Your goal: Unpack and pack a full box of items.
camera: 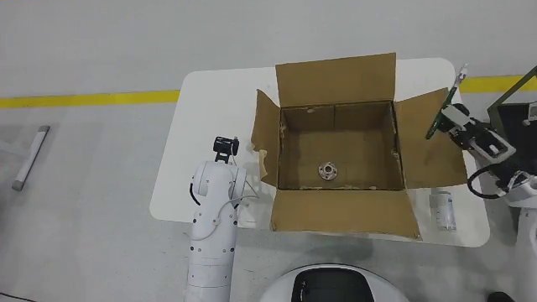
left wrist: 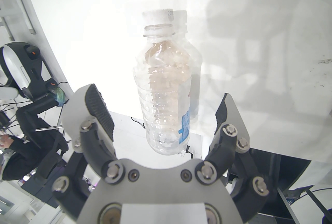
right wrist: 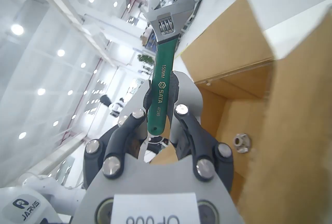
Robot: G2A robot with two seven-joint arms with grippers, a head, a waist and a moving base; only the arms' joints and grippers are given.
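A white counter with rounded corners stands on a pale grey floor crossed by yellow lines. A short grey bar lies on the floor, far off to the left. In the middle of the counter sits an open cardboard box with all four flaps spread outward. A small metal flanged nut lies alone on the box bottom. At the right side of the box the right gripper is clenched on the green handle of an adjustable wrench. It holds the wrench above the right flap with the steel head pointing away. Behind it is a bright hall with white walls and rows of round ceiling lights. A labelled bottle lies on the counter near its right near corner, just off the box flap. The left gripper is spread wide over the white counter surface. A clear bottle with a white cap sits between its fingers without touching them, base toward the gripper.
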